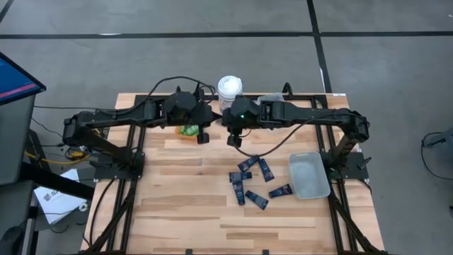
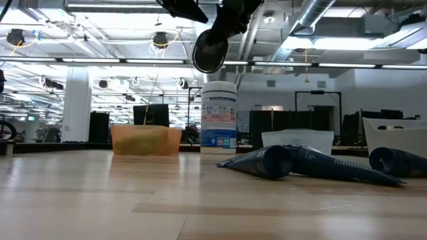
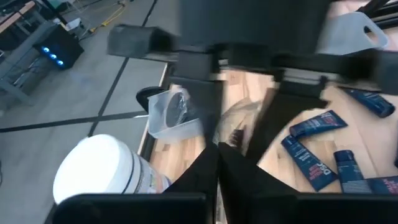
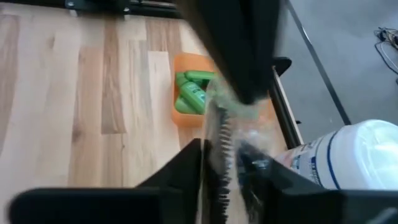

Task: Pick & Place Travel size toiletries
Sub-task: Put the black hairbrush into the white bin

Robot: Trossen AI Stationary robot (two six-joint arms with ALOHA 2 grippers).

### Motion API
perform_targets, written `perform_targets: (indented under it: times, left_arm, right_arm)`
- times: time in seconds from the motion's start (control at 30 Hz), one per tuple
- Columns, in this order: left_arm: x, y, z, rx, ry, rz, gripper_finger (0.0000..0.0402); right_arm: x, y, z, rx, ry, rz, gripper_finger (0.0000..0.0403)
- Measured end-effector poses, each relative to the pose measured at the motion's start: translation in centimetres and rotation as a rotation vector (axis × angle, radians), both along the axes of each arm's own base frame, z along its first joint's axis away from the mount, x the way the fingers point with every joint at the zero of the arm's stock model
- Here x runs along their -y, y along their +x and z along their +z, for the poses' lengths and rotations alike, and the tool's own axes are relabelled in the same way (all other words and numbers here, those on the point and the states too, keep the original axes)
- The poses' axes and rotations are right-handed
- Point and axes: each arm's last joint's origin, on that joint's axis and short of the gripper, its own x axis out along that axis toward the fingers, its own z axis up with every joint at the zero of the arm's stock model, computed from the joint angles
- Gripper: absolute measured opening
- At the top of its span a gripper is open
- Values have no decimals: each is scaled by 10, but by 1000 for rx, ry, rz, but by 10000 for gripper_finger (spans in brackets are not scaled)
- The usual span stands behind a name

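Note:
A black round disc in a clear packet (image 2: 208, 50) hangs high above the table between both grippers, over the far middle. My left gripper (image 1: 202, 136) is shut on it to the right of the orange bin (image 1: 187, 131), which holds bright green little bottles (image 4: 191, 93). My right gripper (image 1: 233, 139) is shut on it from the other side. Several navy blue tubes (image 1: 252, 180) lie flat on the wood near the middle. My left gripper pinches the packet's clear margin (image 3: 238, 127) between its shut fingertips (image 3: 217, 163), reaching in from the table's left. The packet is lifted clear. My right gripper has the disc part of the packet (image 4: 221, 146) edge-on between its two fingers (image 4: 193, 168), coming from the table's right and slanting down. The packet hangs clear, its disc facing the near edge (image 2: 208, 50).
A large white canister with a blue label (image 1: 229, 88) stands at the far edge behind the grippers. A clear bin (image 1: 309, 174) sits toward the right, and another clear container (image 3: 168, 115) holds a dark item near the far edge. Bare wood lies on the near and left sides.

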Motion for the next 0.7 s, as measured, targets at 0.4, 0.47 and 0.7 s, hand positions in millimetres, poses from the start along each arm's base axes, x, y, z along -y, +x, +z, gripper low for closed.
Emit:
perform_targets:
  times: [0.4,0.47,0.7]
  left_arm:
    - [-4,0,0,1,12,30,19]
    - [-4,-2,2,4,17,39,38]
    - [-12,-28,19,36,58,155,130]
  right_arm:
    - [15,-4,-1,-30,-16,-19,42]
    - [21,-9,1,-37,-14,-38,31]
    - [54,-35,14,-48,23,-172,26]
